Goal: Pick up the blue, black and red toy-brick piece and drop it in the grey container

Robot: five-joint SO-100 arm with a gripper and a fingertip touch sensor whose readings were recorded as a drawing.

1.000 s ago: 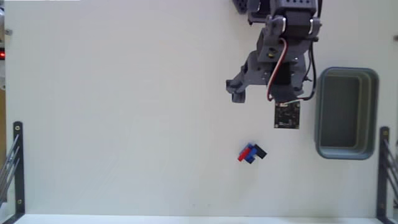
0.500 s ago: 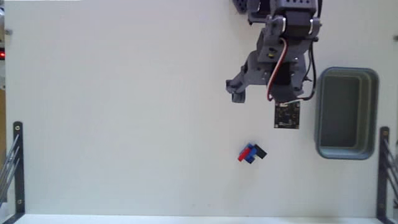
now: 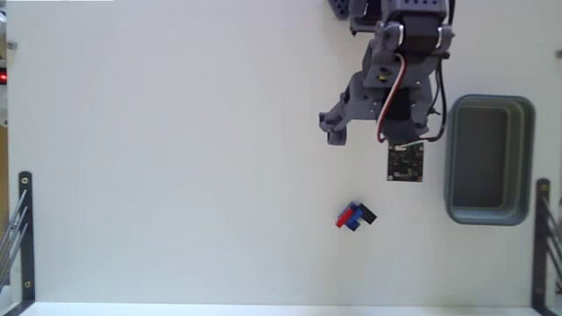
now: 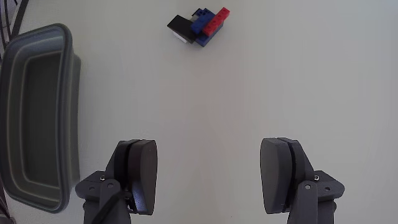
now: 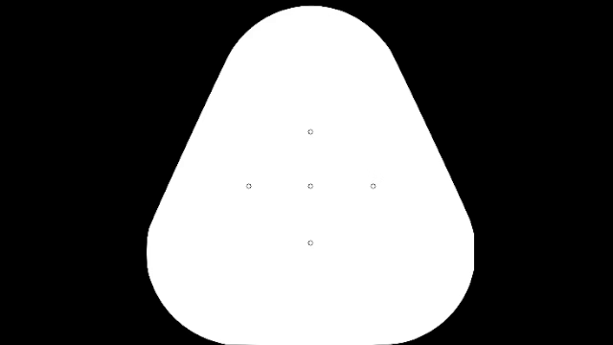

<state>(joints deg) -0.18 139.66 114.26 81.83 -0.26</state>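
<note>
The toy-brick piece lies on the white table, a small cluster of red, blue and black bricks. In the wrist view the toy-brick piece sits near the top edge, far ahead of the fingers. My gripper hangs above the table, up and to the right of the piece in the fixed view. In the wrist view the gripper is open wide with nothing between its fingers. The grey container stands at the right edge in the fixed view; in the wrist view the grey container is at the left.
A small dark circuit board hangs from the arm beside the container. Black metal brackets stand at the lower left and lower right table corners. The table's front edge runs along the bottom.
</note>
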